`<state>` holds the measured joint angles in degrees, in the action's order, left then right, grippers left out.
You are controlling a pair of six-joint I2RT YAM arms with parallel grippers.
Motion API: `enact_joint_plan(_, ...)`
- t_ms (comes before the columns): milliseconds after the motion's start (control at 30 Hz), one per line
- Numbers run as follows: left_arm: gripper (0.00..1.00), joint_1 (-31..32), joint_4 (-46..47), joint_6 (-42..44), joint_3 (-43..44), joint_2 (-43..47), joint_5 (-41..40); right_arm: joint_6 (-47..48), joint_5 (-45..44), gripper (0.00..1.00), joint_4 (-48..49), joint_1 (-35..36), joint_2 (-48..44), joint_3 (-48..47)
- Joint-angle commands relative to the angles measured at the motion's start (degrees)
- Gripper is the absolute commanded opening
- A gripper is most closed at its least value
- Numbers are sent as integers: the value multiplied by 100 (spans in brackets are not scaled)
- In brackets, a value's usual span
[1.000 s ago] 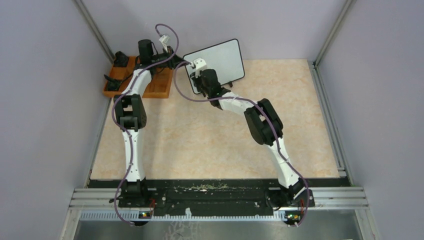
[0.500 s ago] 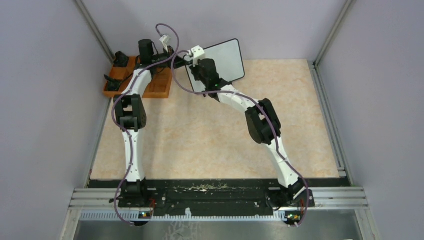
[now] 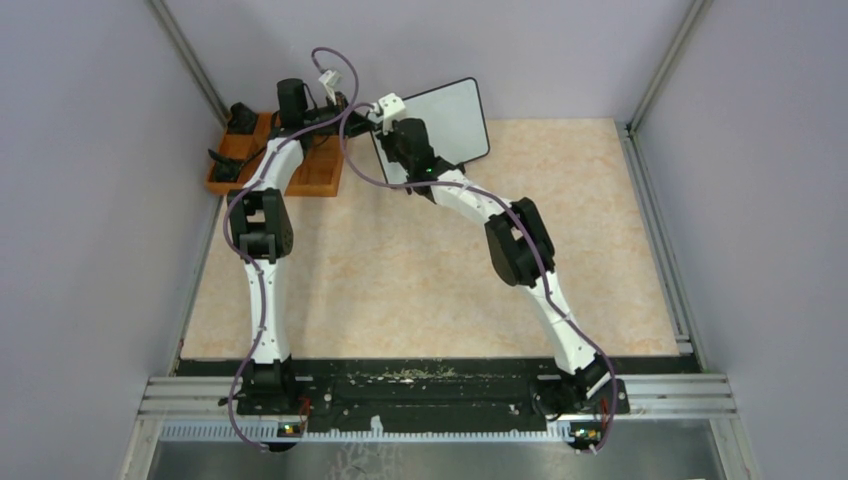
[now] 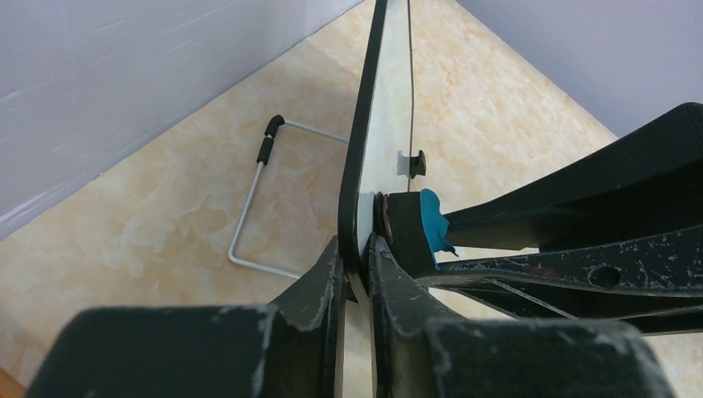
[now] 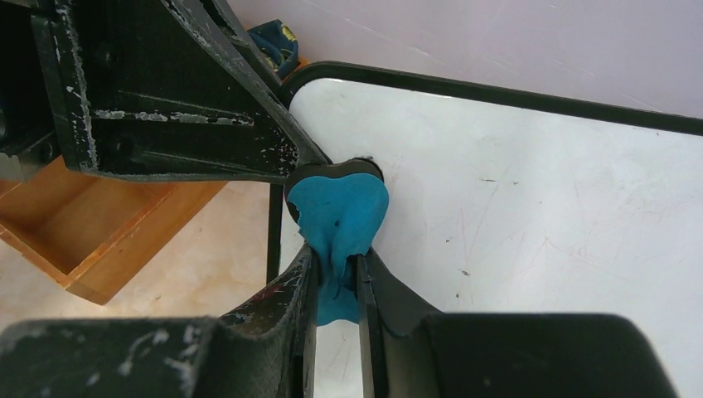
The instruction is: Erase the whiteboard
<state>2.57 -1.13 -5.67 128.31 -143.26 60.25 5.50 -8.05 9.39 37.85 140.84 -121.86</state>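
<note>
While the left arm hides part of it, the orange wooden tray (image 3: pixel 316 176) at the back-left of the table (image 3: pixel 400 290) shows a black lump (image 3: pixel 240 118) in its far-left compartment and another black piece (image 3: pixel 224 166) in the near-left one, can't tell what either is tbh; the right wrist cam also catches a blue-and-yellow thing (image 5: pixel 278 40) past the board's corner, and whether it sits in the tray I can't tell; the whiteboard (image 3: pixel 455 112) stands propped up at the rear of the table, just right of the tray and near the back wall, with its wire foot (image 4: pixel 249 224) on the table behind it; left gripper (image 4: pixel 358 249) is pinching the board's black frame on the left edge, one finger on each side; right gripper (image 5: pixel 336 278) is pinching a blue eraser (image 5: pixel 336 203), which is pressed against the white face by the top-left corner, right next to the left gripper; the face looks white with only faint specks; compared to a second ago, the right gripper has gone up the board, from low on the left side to that top corner, and its elbow has swung a bit left; half a second ago it was already about there; board and left arm look unmoved
</note>
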Motion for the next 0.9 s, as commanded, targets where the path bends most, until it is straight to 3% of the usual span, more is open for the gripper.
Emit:
enact_joint_plan(0, 0, 86, -249, 330, -133, 111, -30, -4, -24, 0, 129, 6, -12, 210)
enact_joint_plan(600, 0, 87, -286, 343, -134, 91, -57, 20, -148, 0, 659, -39, -569, 1670)
enact_joint_plan(867, 0, 96, -405, 468, -147, 130, -69, 41, -150, 0, 305, -61, -563, 1493)
